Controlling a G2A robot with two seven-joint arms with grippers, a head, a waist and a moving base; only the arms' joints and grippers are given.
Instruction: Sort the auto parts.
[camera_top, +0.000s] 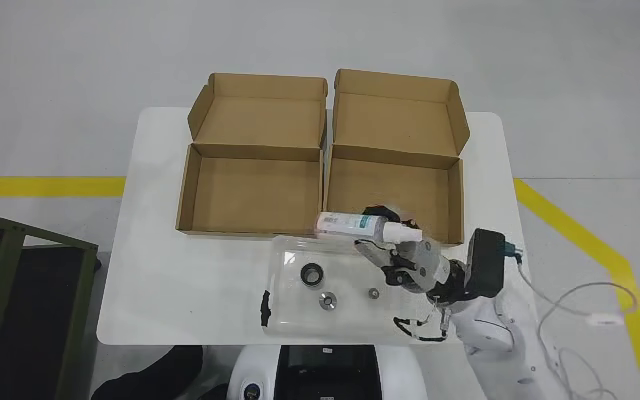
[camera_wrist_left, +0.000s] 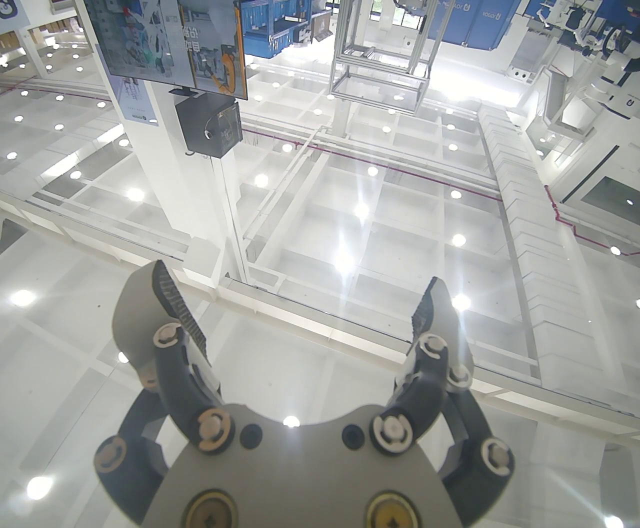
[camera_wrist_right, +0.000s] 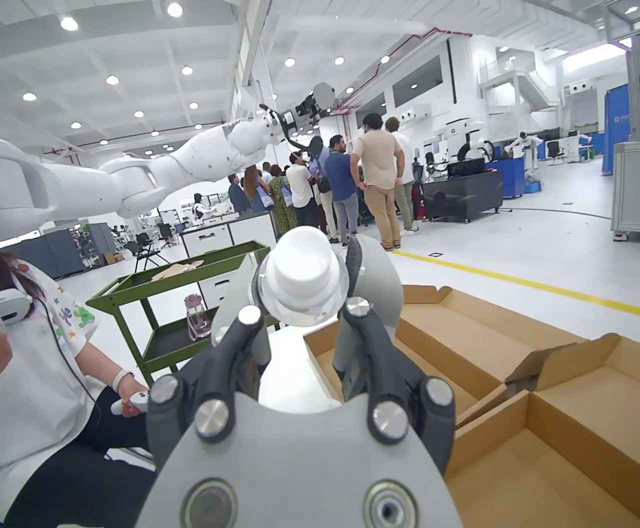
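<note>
Clamping the cap end of a white plastic bottle with a white and teal label (camera_top: 345, 224), the right hand (camera_wrist_right: 305, 282) has its two dark fingers pressed in on either side of the neck, and the white cap pokes out between them in the wrist view. The bottle lies level, sideways, right along the near wall of the right-hand open brown cardboard box (camera_top: 395, 195), just past the far edge of the clear plastic tray (camera_top: 285, 300). Whether it rides clear of that wall or brushes it, I can't tell from above.

My read is a carry from tray to box. Gripped near the cap, the long body sticks out to one side, free to go in flat.

Sitting in the tray are a dark round bearing ring (camera_top: 313, 271), a silver nut-like piece (camera_top: 327, 298) and a smaller metal fastener (camera_top: 373, 292), all apart from one another. The left-hand open cardboard box (camera_top: 250, 195) sits just beside its twin, and both lids are folded back so the openings are free.

Up high, the left hand (camera_wrist_left: 300, 320) points at the ceiling, away from the white surface (camera_top: 160, 250). Its fingers are spread wide with nothing between them — parked out of the way, I'd judge, so the right arm has room.

One risk: with a one-end grip, the bottle could swing or snag that cardboard wall.
</note>
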